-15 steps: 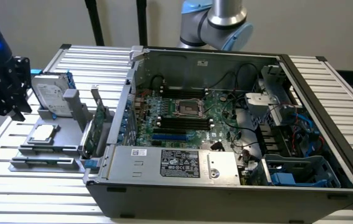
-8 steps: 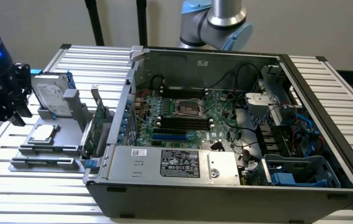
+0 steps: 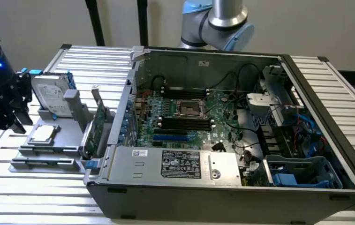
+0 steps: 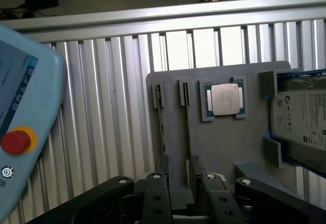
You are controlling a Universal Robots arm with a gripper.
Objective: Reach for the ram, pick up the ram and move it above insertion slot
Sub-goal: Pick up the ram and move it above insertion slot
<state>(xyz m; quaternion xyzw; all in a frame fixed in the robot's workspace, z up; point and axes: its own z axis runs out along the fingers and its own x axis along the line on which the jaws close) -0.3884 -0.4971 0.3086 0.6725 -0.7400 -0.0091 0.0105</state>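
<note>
Two thin boards stand on edge in slots of a grey holder (image 4: 224, 147). The ram (image 4: 162, 132) looks like the outer, thinner strip, though I cannot tell it apart from the other board (image 4: 186, 124) with certainty. My gripper (image 4: 179, 183) hovers above the holder's edge, open and holding nothing, with its dark fingers (image 4: 155, 188) on either side of the strips' near ends. In the exterior view the gripper (image 3: 7, 115) hangs at the far left, beside the holder (image 3: 46, 157). The black insertion slots (image 3: 184, 123) lie in a parallel row on the motherboard below the silver processor socket (image 3: 188, 109).
The open computer case (image 3: 227, 187) fills the middle of the slatted table (image 3: 33, 197). A hard drive (image 3: 51, 96) and a loose processor chip (image 3: 42, 134) sit in the holder, next to green boards (image 3: 96, 133). A teach pendant with a red button (image 4: 18, 141) lies beside the holder.
</note>
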